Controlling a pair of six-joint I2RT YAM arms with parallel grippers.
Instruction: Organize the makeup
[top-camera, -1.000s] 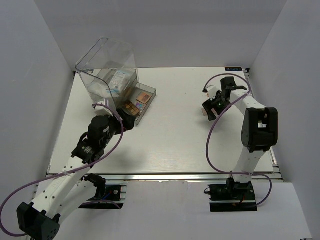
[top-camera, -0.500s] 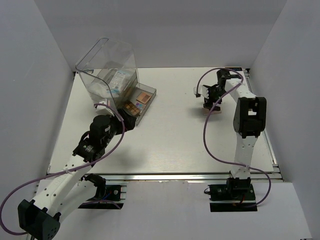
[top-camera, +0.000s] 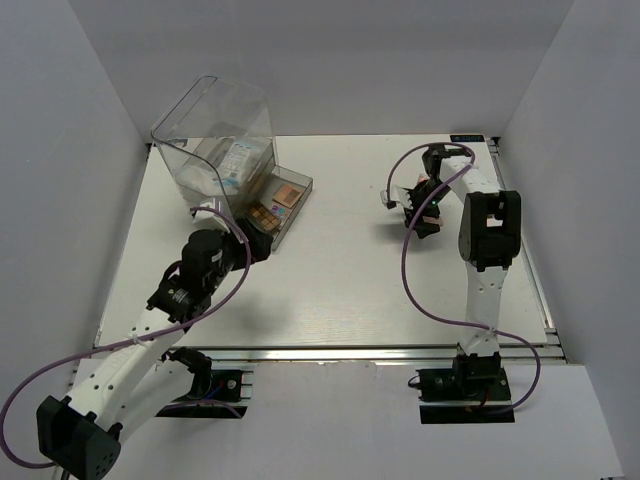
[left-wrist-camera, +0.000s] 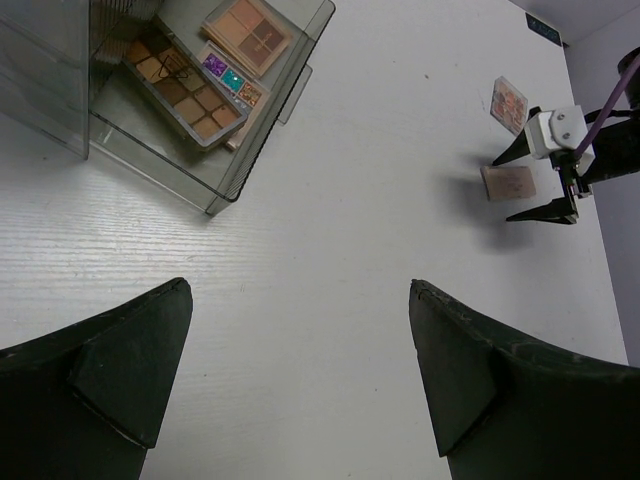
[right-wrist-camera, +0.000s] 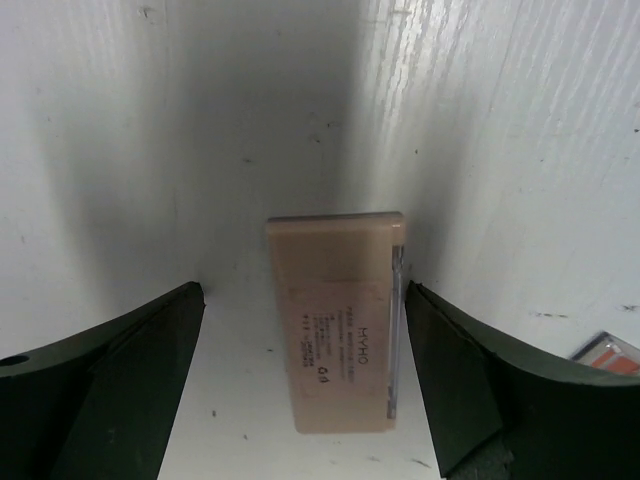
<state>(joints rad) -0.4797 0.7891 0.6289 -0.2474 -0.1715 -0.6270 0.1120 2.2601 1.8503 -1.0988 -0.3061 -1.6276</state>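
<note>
Lighting bright, even, from overhead. Soft shadows lie on the white table (top-camera: 340, 290) beneath both arms. Right wrist view: dim, shadowed by the right gripper (right-wrist-camera: 305, 300), slightly blurred.

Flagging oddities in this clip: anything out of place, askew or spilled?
Nothing spilled. Two palettes lie loose at far right, away from the drawer holding the others: a beige palette under the right gripper, a colourful palette beside it.

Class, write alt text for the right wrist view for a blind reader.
A beige makeup compact lies flat on the white table between the fingers of the open right gripper. An orange item peeks in lower right.
</note>
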